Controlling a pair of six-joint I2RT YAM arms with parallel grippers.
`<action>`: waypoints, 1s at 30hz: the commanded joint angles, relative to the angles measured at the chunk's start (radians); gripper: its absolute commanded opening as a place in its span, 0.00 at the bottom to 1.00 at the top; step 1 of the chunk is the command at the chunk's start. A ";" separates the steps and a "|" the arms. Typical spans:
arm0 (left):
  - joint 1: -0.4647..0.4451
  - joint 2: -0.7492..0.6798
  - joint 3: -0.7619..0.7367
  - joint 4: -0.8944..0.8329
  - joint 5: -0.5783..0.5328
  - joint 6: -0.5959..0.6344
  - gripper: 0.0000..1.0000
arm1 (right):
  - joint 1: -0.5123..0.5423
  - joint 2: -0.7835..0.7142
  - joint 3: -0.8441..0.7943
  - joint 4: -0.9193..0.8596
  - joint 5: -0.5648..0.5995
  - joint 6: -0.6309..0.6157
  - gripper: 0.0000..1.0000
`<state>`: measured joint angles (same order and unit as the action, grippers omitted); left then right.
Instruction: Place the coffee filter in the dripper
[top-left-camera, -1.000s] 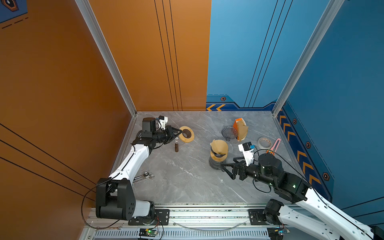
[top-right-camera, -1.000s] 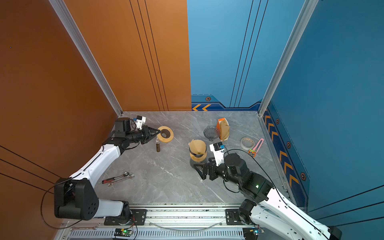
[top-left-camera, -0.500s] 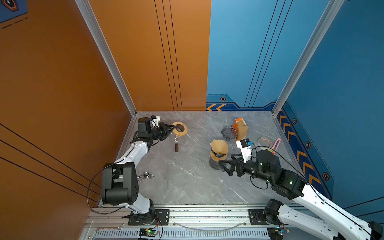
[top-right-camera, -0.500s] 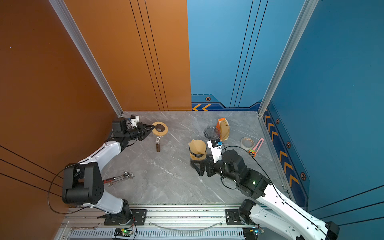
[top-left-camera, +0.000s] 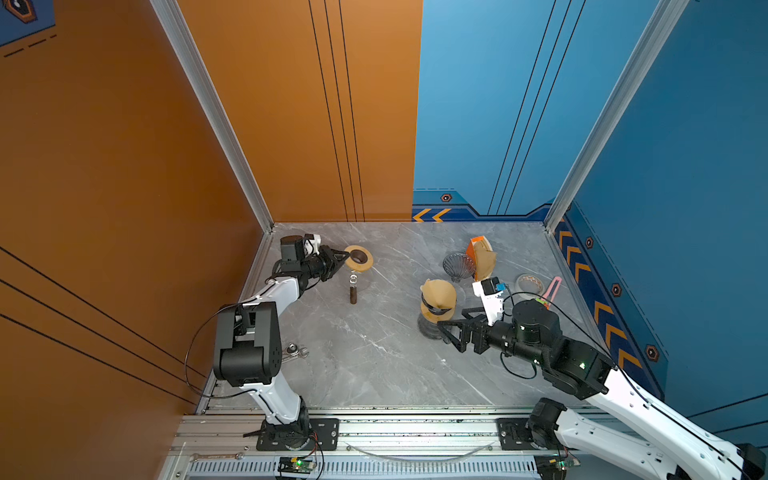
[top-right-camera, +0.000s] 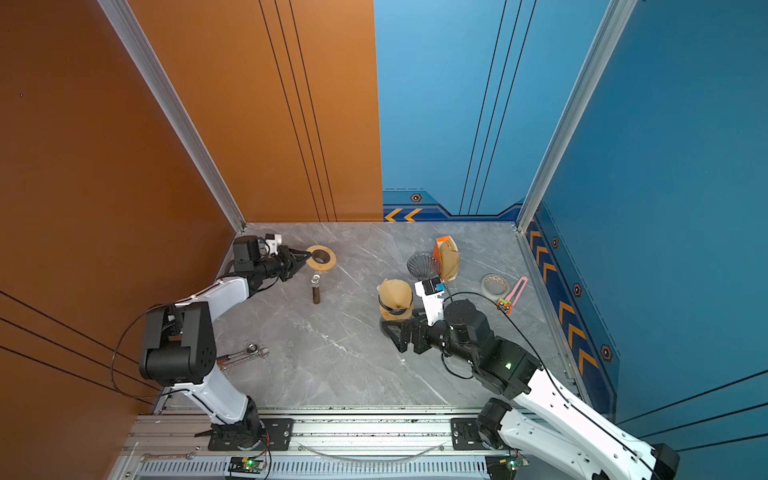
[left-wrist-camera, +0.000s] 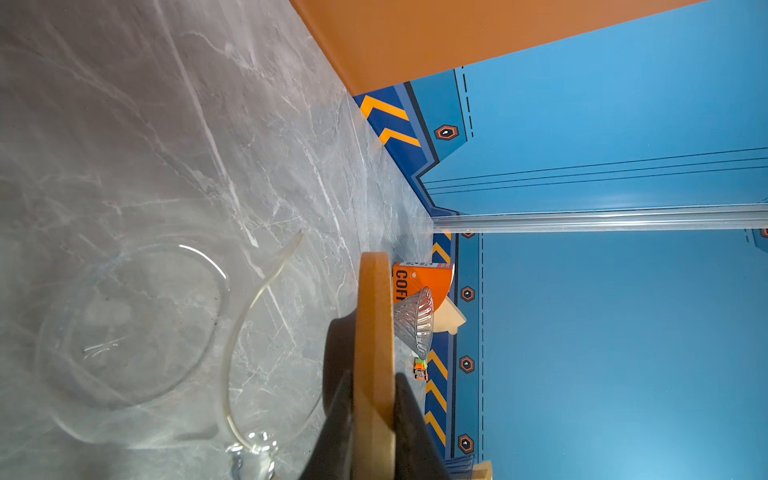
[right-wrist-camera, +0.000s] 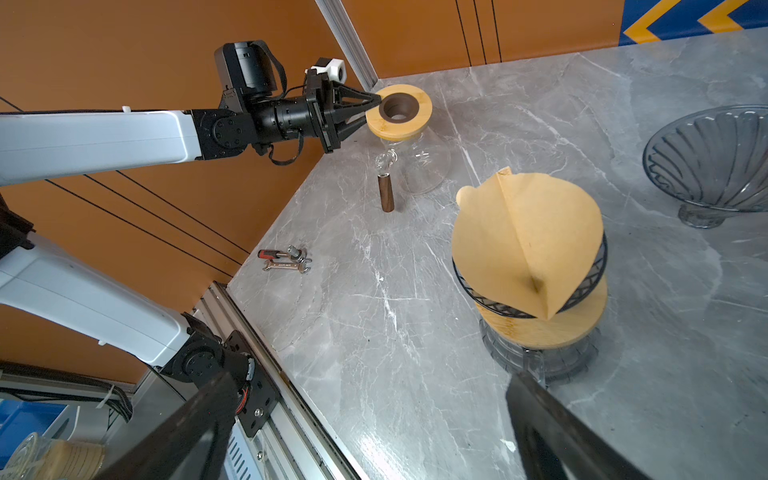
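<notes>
The tan paper coffee filter (top-left-camera: 438, 291) (top-right-camera: 395, 291) (right-wrist-camera: 528, 237) sits point-down in a black wire dripper (right-wrist-camera: 496, 306), which rests on a wooden disc (right-wrist-camera: 552, 332) over a glass base. My right gripper (top-left-camera: 446, 332) (top-right-camera: 392, 332) (right-wrist-camera: 370, 376) is open, well above the table, with nothing between its fingers. At the far left, my left gripper (top-left-camera: 344, 257) (top-right-camera: 307, 257) (left-wrist-camera: 372, 376) (right-wrist-camera: 376, 104) is shut on the rim of the wooden ring lid (top-left-camera: 360, 257) (left-wrist-camera: 374, 311) (right-wrist-camera: 399, 131) atop a clear glass carafe (right-wrist-camera: 424, 166) (left-wrist-camera: 124, 324).
A ribbed smoky-glass dripper (top-left-camera: 458, 266) (right-wrist-camera: 715, 166) stands behind the filter beside an orange filter box (top-left-camera: 476, 249). A tape roll (top-left-camera: 530, 284) and a pink tool (top-left-camera: 550, 291) lie by the right wall. Wrenches (top-left-camera: 295, 351) (right-wrist-camera: 286, 262) lie front left. The carafe's brown handle (top-left-camera: 353, 295) points forward.
My left gripper has carried the wooden ring lid a little back and left, and the left arm's elbow has swung closer in. The right gripper has barely moved.
</notes>
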<state>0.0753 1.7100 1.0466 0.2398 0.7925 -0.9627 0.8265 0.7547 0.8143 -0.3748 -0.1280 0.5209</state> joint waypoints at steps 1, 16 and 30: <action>0.011 0.021 0.035 0.034 -0.003 -0.004 0.13 | -0.002 -0.015 0.002 -0.027 -0.002 -0.023 1.00; 0.038 0.048 0.023 0.032 -0.012 0.002 0.18 | -0.002 -0.011 -0.009 -0.036 0.002 -0.024 1.00; 0.050 0.035 0.020 -0.046 -0.035 0.041 0.26 | -0.001 -0.026 -0.023 -0.042 0.011 -0.019 1.00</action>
<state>0.1108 1.7504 1.0569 0.2256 0.7769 -0.9539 0.8265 0.7452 0.8059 -0.3920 -0.1272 0.5137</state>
